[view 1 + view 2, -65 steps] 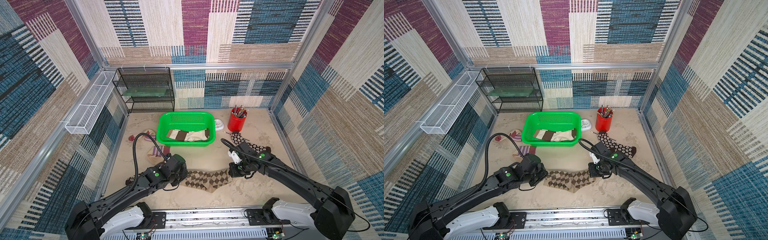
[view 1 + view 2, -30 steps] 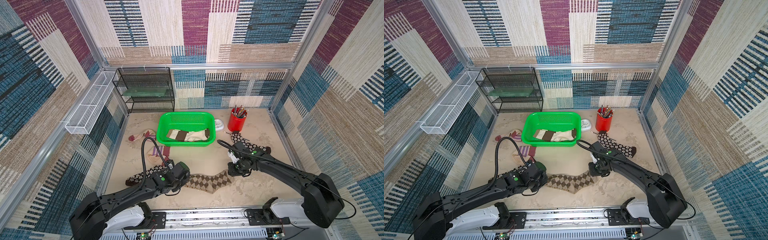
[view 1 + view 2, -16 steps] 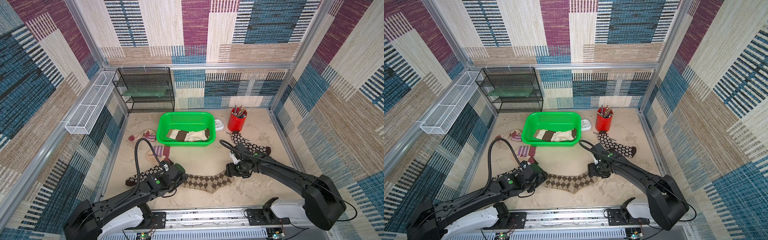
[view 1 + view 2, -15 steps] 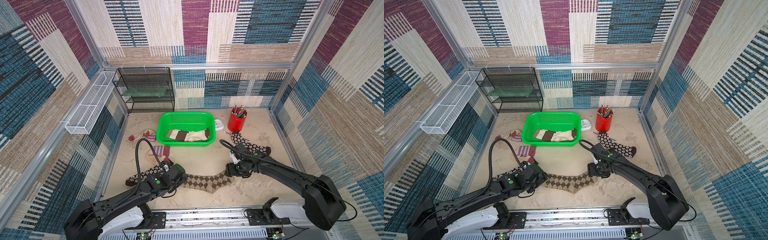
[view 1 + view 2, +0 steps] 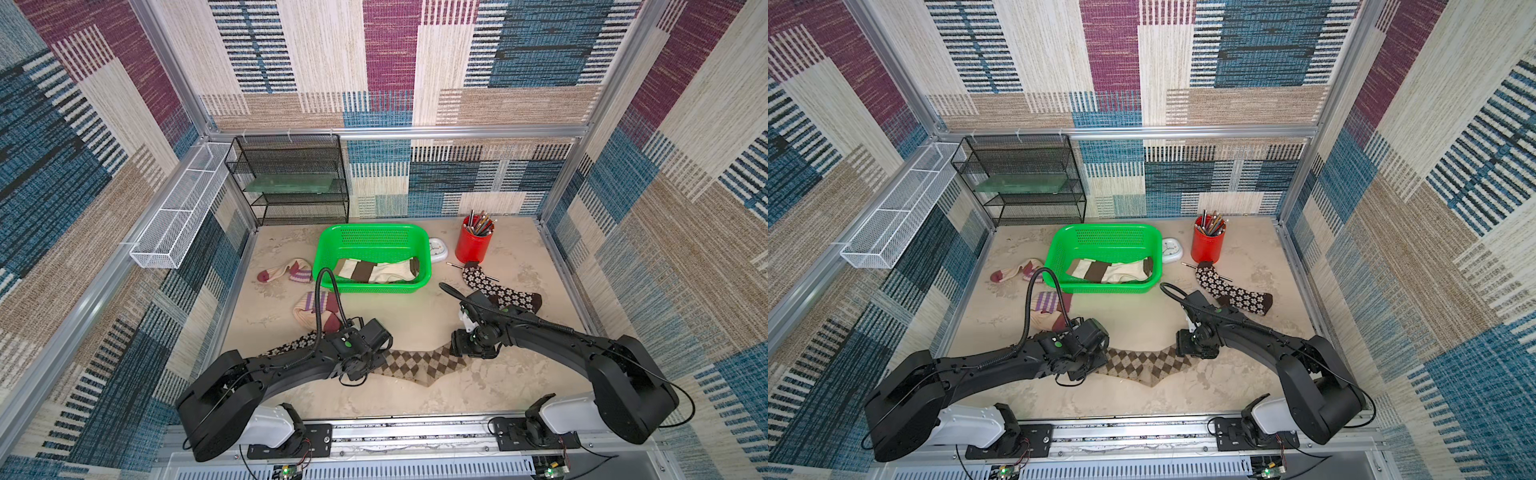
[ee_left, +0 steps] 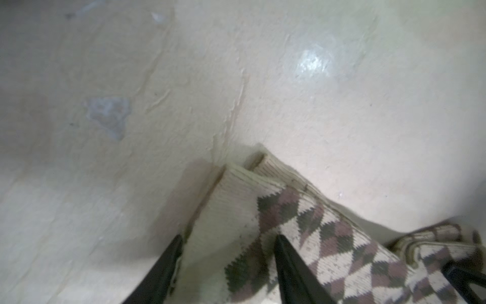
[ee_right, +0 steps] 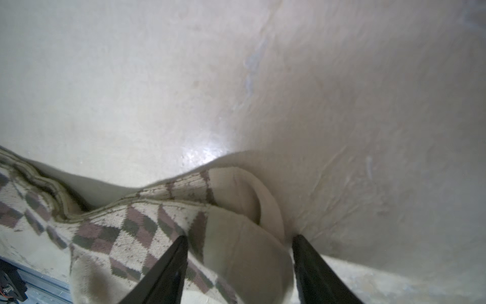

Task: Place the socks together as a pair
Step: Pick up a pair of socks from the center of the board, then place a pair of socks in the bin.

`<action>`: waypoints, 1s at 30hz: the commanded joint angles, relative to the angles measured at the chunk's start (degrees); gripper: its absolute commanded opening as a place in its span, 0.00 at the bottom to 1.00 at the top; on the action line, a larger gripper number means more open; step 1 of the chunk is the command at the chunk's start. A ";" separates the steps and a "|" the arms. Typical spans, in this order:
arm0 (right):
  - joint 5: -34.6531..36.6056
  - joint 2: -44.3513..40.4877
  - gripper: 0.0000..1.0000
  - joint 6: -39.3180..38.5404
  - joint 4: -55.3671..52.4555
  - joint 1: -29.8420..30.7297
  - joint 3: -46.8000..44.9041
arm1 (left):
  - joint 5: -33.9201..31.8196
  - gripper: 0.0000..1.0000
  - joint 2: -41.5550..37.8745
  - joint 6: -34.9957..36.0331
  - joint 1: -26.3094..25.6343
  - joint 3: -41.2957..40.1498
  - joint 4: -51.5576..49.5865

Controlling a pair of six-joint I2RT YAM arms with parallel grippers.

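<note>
Two tan-brown argyle socks (image 5: pixel 419 363) (image 5: pixel 1142 365) lie stacked flat at the front middle of the table. My left gripper (image 5: pixel 374 358) (image 6: pixel 228 237) is low over their cuff end and open, its fingers astride the upper cuff (image 6: pixel 236 189). At the toe end my right gripper (image 5: pixel 461 353) (image 7: pixel 239 238) is also open, the cream toe (image 7: pixel 244 250) between its fingers. Two cream socks with purple stripes (image 5: pixel 286 270) (image 5: pixel 311 309) lie at the left. One daisy sock (image 5: pixel 498 291) lies at the right. Another daisy sock (image 5: pixel 291 343) is partly under my left arm.
A green basket (image 5: pixel 374 227) at the back middle holds cream socks with brown bands (image 5: pixel 374 270). A white clock (image 5: pixel 438 251), a red pencil cup (image 5: pixel 471 245) and a loose pencil (image 5: pixel 455 265) are to its right. A black wire rack (image 5: pixel 291 178) stands at the back left.
My left arm has shifted slightly at the cuff end. The right gripper has hardly moved. The argyle socks stay stretched out in the same spot on the table.
</note>
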 commanded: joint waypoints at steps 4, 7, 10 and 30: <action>-1.09 0.10 0.39 0.98 3.48 -0.31 -1.98 | 2.83 0.26 3.19 4.07 -0.01 0.87 -1.71; -2.44 -0.72 0.23 0.64 3.55 -0.27 -1.70 | 3.26 0.16 2.87 5.17 0.08 2.26 -1.64; -4.44 -3.75 0.14 0.62 2.82 -0.12 0.13 | 2.72 0.06 0.22 6.29 0.18 4.38 -3.17; -16.88 3.11 0.07 -1.55 -1.04 -0.92 38.16 | 10.29 0.02 -7.44 30.68 26.43 38.67 -21.45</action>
